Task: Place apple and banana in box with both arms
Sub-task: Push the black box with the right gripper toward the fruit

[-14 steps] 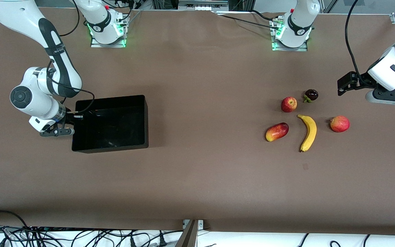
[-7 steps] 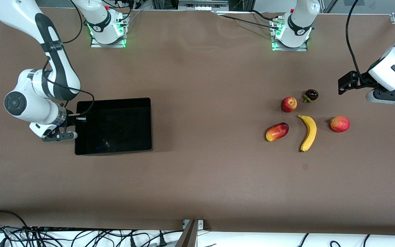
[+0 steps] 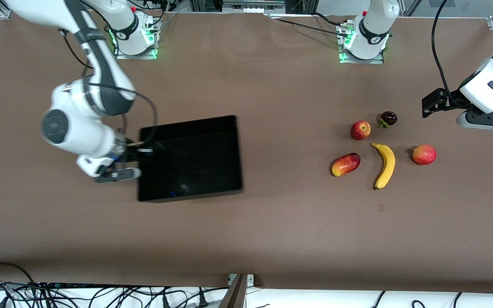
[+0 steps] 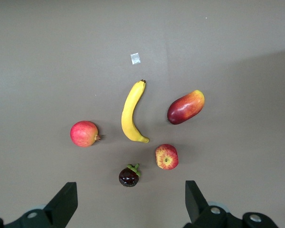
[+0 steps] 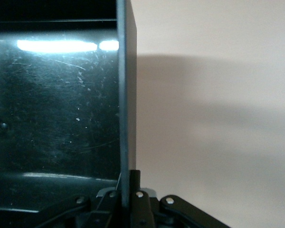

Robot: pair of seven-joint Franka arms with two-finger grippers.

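The black box [image 3: 195, 171] is in the air toward the right arm's end of the table. My right gripper [image 3: 140, 159] is shut on the box's end wall [image 5: 125, 95], fingers either side of the thin rim. The small red apple [image 3: 360, 130] with a pale patch and the long yellow banana [image 3: 385, 164] lie toward the left arm's end. In the left wrist view the apple [image 4: 166, 156] and the banana [image 4: 131, 113] lie on the bare table. My left gripper [image 4: 128, 209] is open and empty, hovering high over the table edge beside the fruit.
A red-yellow mango [image 3: 345, 164], a red-orange round fruit [image 3: 424, 154] and a dark mangosteen [image 3: 388, 118] lie around the banana. A small pale tag [image 4: 135, 58] lies on the brown table [image 3: 272, 222] near the banana's tip.
My right gripper has lifted the box and is carrying it toward the table's middle and the fruit. The left arm has not moved.
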